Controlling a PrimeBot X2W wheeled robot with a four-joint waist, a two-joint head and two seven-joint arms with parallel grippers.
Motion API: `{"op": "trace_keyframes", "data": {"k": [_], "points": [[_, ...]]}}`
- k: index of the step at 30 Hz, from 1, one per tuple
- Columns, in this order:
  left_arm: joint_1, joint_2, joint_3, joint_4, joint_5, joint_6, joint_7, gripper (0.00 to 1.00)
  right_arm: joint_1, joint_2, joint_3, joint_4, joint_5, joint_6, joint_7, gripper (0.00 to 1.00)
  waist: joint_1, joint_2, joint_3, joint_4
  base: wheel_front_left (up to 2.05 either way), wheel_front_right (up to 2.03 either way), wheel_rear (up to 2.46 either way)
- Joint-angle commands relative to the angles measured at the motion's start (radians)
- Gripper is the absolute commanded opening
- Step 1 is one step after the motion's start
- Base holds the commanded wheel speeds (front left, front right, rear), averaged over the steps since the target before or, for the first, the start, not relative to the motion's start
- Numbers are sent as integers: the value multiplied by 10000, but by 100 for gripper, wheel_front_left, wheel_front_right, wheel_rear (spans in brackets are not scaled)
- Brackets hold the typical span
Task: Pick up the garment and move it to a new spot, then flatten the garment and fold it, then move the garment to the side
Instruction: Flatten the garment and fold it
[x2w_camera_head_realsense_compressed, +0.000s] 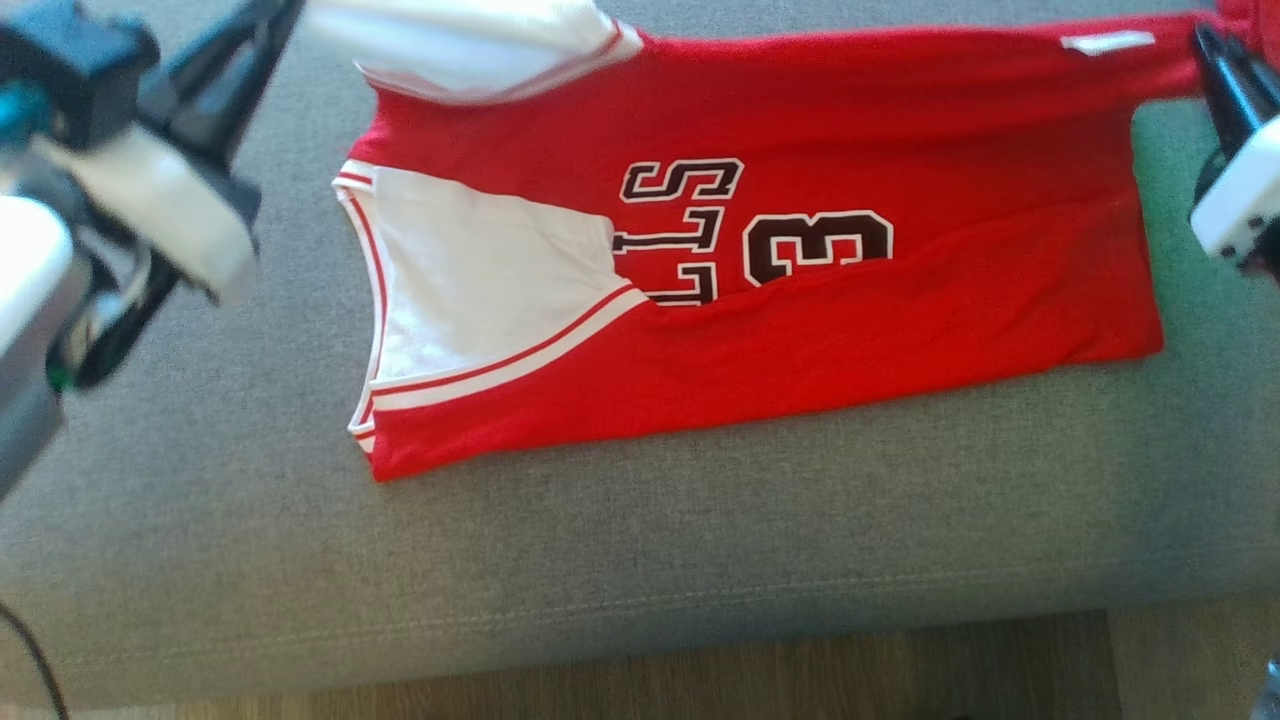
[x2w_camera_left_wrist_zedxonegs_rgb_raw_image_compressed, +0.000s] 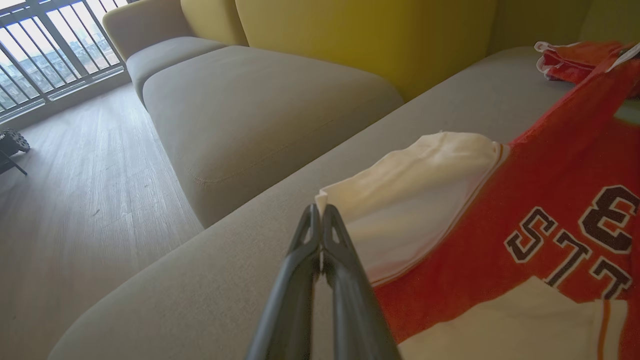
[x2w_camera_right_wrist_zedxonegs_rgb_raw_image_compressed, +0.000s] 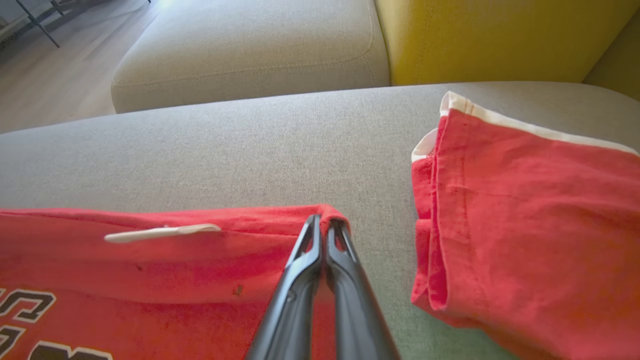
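The garment (x2w_camera_head_realsense_compressed: 820, 260) is a red sleeveless jersey with white panels and black lettering, spread sideways on the grey sofa seat (x2w_camera_head_realsense_compressed: 640, 520). Its far long edge is lifted off the cushion. My left gripper (x2w_camera_left_wrist_zedxonegs_rgb_raw_image_compressed: 320, 212) is shut on the white corner (x2w_camera_left_wrist_zedxonegs_rgb_raw_image_compressed: 400, 170) of the jersey at the shoulder end; in the head view that gripper (x2w_camera_head_realsense_compressed: 285, 10) reaches the top edge. My right gripper (x2w_camera_right_wrist_zedxonegs_rgb_raw_image_compressed: 324, 221) is shut on the red hem corner (x2w_camera_right_wrist_zedxonegs_rgb_raw_image_compressed: 325, 210) at the other end, and it shows at the far right of the head view (x2w_camera_head_realsense_compressed: 1210, 50). A white label (x2w_camera_right_wrist_zedxonegs_rgb_raw_image_compressed: 162, 232) lies near that corner.
A second folded red garment (x2w_camera_right_wrist_zedxonegs_rgb_raw_image_compressed: 530, 215) with white trim lies on the seat just right of my right gripper. Yellow back cushions (x2w_camera_right_wrist_zedxonegs_rgb_raw_image_compressed: 500, 40) stand behind the seat. Another grey seat section (x2w_camera_left_wrist_zedxonegs_rgb_raw_image_compressed: 260, 115) extends to the left. Wooden floor (x2w_camera_head_realsense_compressed: 700, 670) runs along the sofa's front edge.
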Motion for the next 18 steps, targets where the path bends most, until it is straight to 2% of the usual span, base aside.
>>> {"op": "trace_keyframes", "data": {"k": [1, 3, 7, 12, 18], "points": [[229, 825, 511, -709, -249, 340, 64, 0, 305, -260, -55, -611, 59, -4, 184, 0, 0, 0, -62, 76, 0, 0, 0], [461, 964, 490, -1056, -319, 500, 99, 0, 453, -280, -85, -730, 61, -4, 269, 0, 0, 0, -68, 100, 0, 0, 0], [1430, 1411, 466, -2404, -523, 1345, 66, 0, 1000, -237, -244, -1168, 98, -4, 528, 0, 0, 0, -43, 158, 0, 0, 0], [2546, 1680, 375, -3732, -568, 2263, -19, 0, 1555, -210, -437, -1610, 14, -4, 832, 0, 0, 0, 79, 239, 0, 0, 0], [3410, 1816, 462, -4445, -684, 2919, -79, 0, 1937, -314, -460, -2105, -19, -4, 1178, 0, 0, 0, 200, 336, 0, 0, 0]]}}
